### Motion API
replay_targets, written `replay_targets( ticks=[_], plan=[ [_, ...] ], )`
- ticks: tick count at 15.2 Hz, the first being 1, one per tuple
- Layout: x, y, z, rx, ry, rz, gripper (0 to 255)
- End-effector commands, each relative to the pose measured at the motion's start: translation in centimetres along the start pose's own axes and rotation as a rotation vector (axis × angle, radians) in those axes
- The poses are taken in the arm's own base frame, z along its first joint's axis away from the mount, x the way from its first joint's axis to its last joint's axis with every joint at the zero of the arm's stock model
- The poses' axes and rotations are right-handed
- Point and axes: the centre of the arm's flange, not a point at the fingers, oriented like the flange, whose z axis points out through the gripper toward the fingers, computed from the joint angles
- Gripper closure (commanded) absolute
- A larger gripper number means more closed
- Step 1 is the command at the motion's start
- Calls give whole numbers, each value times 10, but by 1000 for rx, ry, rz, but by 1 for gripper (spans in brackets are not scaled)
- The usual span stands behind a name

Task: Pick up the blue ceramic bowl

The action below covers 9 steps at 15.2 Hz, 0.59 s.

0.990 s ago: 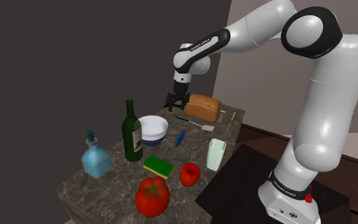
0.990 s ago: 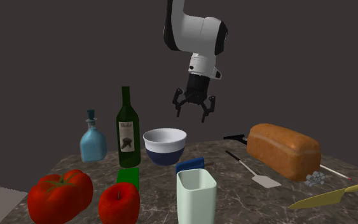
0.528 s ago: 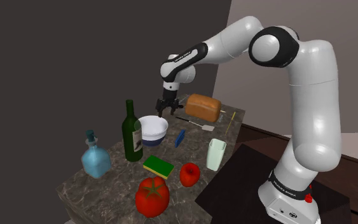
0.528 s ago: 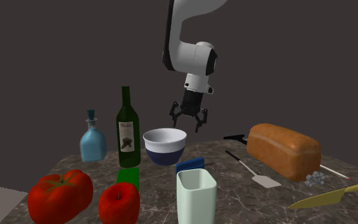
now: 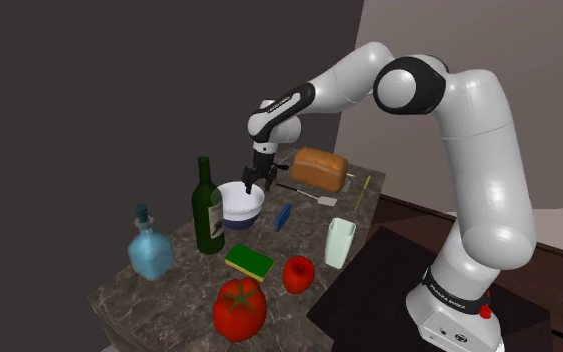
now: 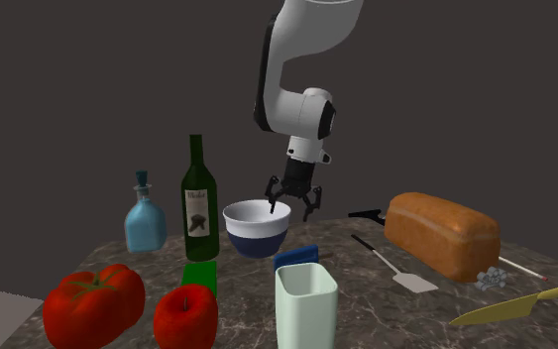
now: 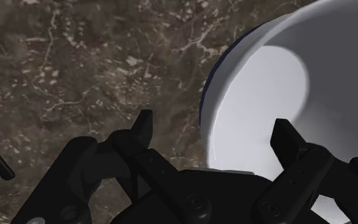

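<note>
The bowl [image 5: 240, 204] is white inside with a dark blue lower outside, and it stands upright on the marble table beside the green wine bottle [image 5: 207, 208]. My black gripper [image 5: 253, 182] is open and has come down onto the rim on the bread's side. In the second exterior view the gripper [image 6: 290, 206] hangs at the edge of the bowl [image 6: 257, 230]. In the wrist view the gripper [image 7: 215, 126] straddles the rim of the bowl [image 7: 279, 89]: one finger is over the white inside, the other outside over the table. Neither finger touches the rim.
A bread loaf [image 5: 319, 168] and a spatula [image 6: 395, 270] lie beyond the gripper. A pale cup [image 5: 339, 242], a small blue object [image 5: 284, 215], a green sponge [image 5: 249, 262], an apple [image 5: 298, 273], a tomato [image 5: 239, 307] and a blue flask [image 5: 151, 248] stand nearer. A knife [image 6: 519, 302] lies at the table edge.
The gripper has come down and towards the shoulder view's left, from above the table between bowl and bread to the bowl's rim. It has stayed open. The bowl has not moved.
</note>
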Motion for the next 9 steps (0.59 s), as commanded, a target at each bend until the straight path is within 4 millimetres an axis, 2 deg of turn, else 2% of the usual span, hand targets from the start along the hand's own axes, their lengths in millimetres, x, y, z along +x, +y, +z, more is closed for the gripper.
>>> replay_targets(
  ticks=[1,2,3,9],
  plan=[
    [0,0,7,0,0,0,0],
    [0,0,7,0,0,0,0],
    [0,0,7,0,0,0,255],
    [-1,0,7,0,0,0,255]
  ],
)
